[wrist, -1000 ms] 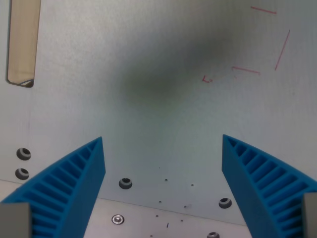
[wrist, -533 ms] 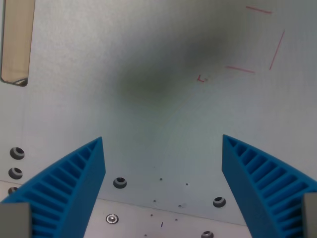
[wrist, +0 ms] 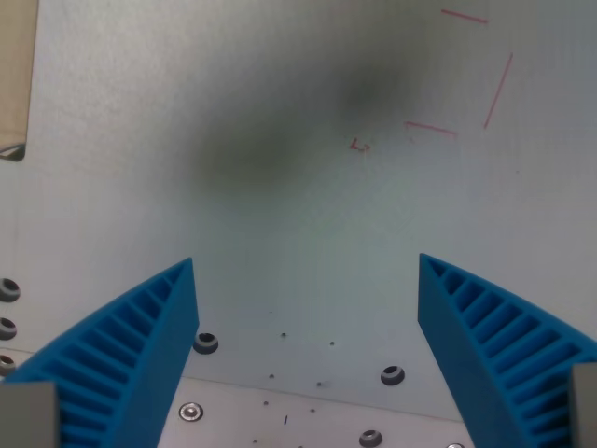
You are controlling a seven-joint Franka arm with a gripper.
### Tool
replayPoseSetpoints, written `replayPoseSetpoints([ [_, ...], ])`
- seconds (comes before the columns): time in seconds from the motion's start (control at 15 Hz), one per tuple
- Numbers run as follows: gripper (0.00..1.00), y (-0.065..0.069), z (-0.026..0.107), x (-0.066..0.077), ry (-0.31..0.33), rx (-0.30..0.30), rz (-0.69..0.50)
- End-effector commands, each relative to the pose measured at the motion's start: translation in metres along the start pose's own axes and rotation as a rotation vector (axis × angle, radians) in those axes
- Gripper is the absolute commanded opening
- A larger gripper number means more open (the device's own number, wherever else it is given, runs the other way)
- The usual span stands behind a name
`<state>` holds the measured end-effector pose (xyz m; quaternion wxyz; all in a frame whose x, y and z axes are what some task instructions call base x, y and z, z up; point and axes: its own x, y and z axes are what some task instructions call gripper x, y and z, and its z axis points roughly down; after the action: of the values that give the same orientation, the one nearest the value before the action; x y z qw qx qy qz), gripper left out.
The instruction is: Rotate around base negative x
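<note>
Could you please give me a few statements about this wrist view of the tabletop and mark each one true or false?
1. The pincer is open with nothing between its blue fingers. True.
2. The red pen marks lie toward the wrist view's lower left. False: they sit in the upper right.
3. A tan slot shows at the wrist view's upper left edge. True.
4. The pincer is holding a small block. False: only bare grey table shows between the fingers.
5. Several screw holes, such as one near the right finger, run along the lower part of the plate. True.
</note>
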<state>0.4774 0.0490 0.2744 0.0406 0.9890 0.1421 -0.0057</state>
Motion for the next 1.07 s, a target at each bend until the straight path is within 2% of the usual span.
replayPoseSetpoints([
  [0.07,1.00,-0.0032,-0.0019,0.0009,-0.060,-0.186,0.017],
  [1.07,1.00,-0.0032,-0.0019,0.0009,-0.111,-0.353,0.015],
])
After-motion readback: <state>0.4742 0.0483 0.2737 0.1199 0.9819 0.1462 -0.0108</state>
